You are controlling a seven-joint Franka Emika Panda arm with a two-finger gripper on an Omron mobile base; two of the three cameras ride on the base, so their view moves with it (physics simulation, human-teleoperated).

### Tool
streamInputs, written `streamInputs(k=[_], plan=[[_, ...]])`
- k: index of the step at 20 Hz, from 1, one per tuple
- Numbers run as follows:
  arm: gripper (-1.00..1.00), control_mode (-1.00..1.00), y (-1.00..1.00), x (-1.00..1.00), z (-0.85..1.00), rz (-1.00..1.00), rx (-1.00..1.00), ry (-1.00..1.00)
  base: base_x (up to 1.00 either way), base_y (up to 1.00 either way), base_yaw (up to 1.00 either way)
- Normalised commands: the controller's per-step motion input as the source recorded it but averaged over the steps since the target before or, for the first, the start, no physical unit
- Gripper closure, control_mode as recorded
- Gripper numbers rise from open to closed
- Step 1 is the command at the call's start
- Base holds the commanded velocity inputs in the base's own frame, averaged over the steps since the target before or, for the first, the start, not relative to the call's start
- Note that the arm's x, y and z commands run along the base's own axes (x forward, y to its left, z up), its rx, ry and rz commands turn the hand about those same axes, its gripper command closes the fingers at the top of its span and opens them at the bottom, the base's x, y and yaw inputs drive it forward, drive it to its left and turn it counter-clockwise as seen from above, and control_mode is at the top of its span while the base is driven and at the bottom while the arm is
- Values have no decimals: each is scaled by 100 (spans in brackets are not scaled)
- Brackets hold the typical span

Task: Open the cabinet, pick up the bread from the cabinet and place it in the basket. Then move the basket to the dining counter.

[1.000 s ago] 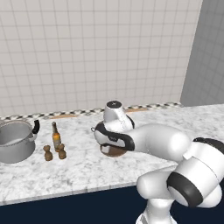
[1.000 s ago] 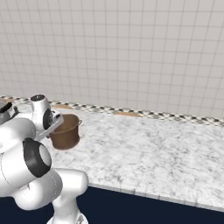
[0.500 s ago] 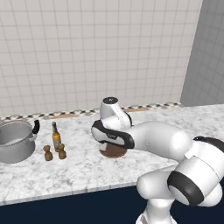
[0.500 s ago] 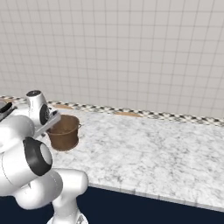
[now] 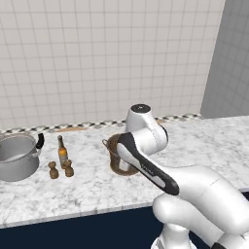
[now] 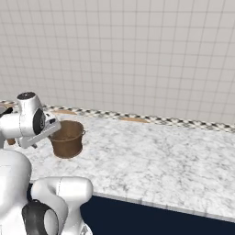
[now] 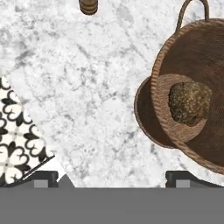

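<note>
- Woven round basket [image 7: 192, 94] sitting on veined marble counter [image 7: 87, 100] — lumpy brown bread [image 7: 189, 103] lying inside.
- Gripper [image 7: 111, 177] hovering above, its 2 fingertips [image 7: 43, 178] spread wide, gripping nothing.

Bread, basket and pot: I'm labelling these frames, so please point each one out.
bread [image 7: 190, 104], hand view, middle of its lumpy top
basket [image 6: 67, 137], right base view, its front wall
pot [image 5: 17, 156], left base view, its side wall

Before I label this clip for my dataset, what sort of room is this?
Most likely a kitchen: a marble counter beneath a tiled wall, with a steel pot, a brown bottle and a basket holding bread.
</note>
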Motion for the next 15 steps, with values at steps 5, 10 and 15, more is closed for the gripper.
streamInputs(k=[5,10,15], plan=[[-100,-100,-42,-100,44,-28,10,-17,0,0,0],[-100,-100,-51,-100,42,-25,8,-22,0,0,0],[-100,-100,-65,-100,43,-25,7,-16,0,0,0]])
